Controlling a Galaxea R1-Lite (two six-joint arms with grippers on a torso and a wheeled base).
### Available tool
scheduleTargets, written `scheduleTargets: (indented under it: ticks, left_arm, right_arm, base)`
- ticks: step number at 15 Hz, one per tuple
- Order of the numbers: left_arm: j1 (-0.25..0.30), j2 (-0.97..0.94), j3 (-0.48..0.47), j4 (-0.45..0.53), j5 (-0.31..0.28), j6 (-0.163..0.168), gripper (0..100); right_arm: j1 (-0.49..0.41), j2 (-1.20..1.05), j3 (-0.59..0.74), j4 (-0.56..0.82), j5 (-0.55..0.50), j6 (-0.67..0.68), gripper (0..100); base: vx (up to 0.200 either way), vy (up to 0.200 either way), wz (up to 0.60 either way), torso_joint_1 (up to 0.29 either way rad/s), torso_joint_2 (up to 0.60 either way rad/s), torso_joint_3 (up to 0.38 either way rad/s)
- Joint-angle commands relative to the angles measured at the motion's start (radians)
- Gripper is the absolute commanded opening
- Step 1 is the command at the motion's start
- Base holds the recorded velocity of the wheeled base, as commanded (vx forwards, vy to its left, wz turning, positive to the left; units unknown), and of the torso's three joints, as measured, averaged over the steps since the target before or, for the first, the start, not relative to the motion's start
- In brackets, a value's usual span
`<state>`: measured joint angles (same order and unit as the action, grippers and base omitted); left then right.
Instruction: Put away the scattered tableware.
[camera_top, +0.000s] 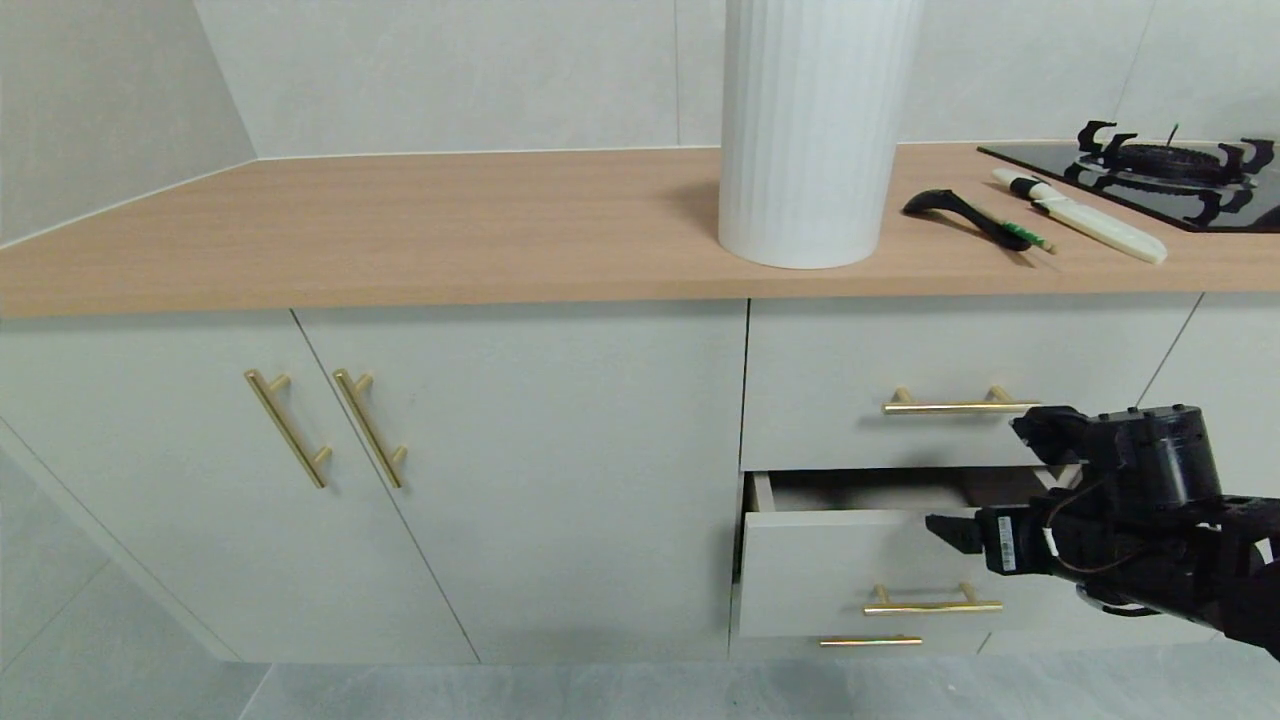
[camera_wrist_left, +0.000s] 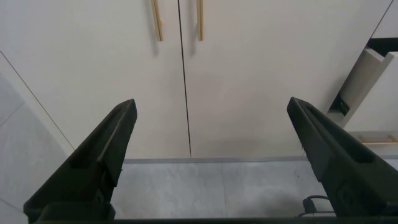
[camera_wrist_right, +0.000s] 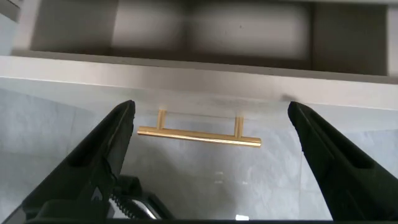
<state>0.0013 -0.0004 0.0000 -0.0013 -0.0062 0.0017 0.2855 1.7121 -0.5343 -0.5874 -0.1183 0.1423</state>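
Both black ladle (camera_top: 975, 218) and white knife (camera_top: 1085, 222) lie on the counter (camera_top: 400, 220), well above the spread right pincer (camera_top: 978, 475).

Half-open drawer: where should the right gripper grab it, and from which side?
Gold bar handle, mid-span between its two posts, coming straight in from the front. The bar lies horizontal and stands off the drawer front, leaving a gap for one finger above, one below. The right gripper is open in front of it.

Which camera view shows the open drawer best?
The right wrist view: it looks into the open drawer, handle included. The head view shows it partly pulled out; the left wrist view catches its edge.
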Motion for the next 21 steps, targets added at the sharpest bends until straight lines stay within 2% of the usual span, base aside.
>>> scheduleTargets:
  ticks: [1, 5, 13, 21]
  left_arm:
    - [0.000, 0.000, 0.000, 0.000, 0.000, 0.000, 100]
    - [0.000, 0.000, 0.000, 0.000, 0.000, 0.000, 100]
    - [0.000, 0.000, 0.000, 0.000, 0.000, 0.000, 100]
    - [0.000, 0.000, 0.000, 0.000, 0.000, 0.000, 100]
  right_arm:
    - [0.003, -0.003, 0.005, -0.017, 0.000, 0.000, 100]
    - [0.015, 0.090, 0.007, -0.117, -0.004, 0.002, 100]
    - [0.026, 0.293, 0.005, -0.411, -0.119, 0.031, 100]
    - [0.026, 0.279, 0.023, -0.405, -0.118, 0.026, 100]
  base:
    - [0.000, 0.000, 0.00, 0.000, 0.00, 0.000]
    - [0.000, 0.000, 0.00, 0.000, 0.00, 0.000]
    - [0.000, 0.000, 0.00, 0.000, 0.00, 0.000]
    - [0.000, 0.000, 0.00, 0.000, 0.00, 0.000]
